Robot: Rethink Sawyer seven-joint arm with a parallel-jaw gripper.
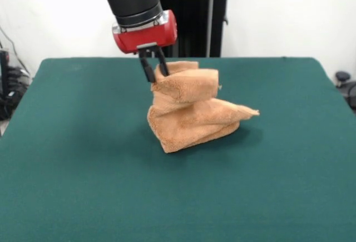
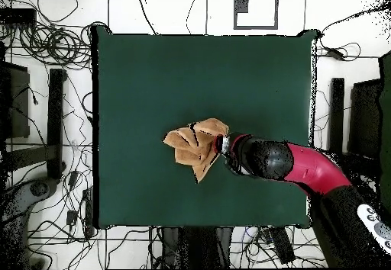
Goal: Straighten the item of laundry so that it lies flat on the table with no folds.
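From the front, the gripper [image 1: 155, 68] hangs from the red and black arm [image 1: 136, 8] and its two dark fingers [image 1: 148, 69] are a little apart at the upper edge of the towel [image 1: 192, 111]. The cloth is drawn up into a crumpled heap: a rolled fold sits on top, thicker layers bunch beneath it, and one pointed corner juts out toward the picture's right side. The lower part of the towel rests on the table [image 1: 83, 186], roughly midway between the side edges and somewhat nearer the robot's edge than the camera's edge. Only this view shows the height of the heap and the grip itself.

From overhead, the towel [image 2: 195, 148] appears as a ragged, several-lobed patch near the middle of the table [image 2: 153, 76], a little toward the robot's edge. The arm [image 2: 290, 164] reaches in across the picture's right-hand edge of the table near the corner on the robot's side, and the wrist hides the gripper, so the grip probably cannot be confirmed from here. What this view adds is the room around the cloth: broad bare green lies on every side, widest toward the far edge, and the towel is well apart from all four edges and corners. Cables [image 2: 53, 46] lie on the floor beyond the table's edges.
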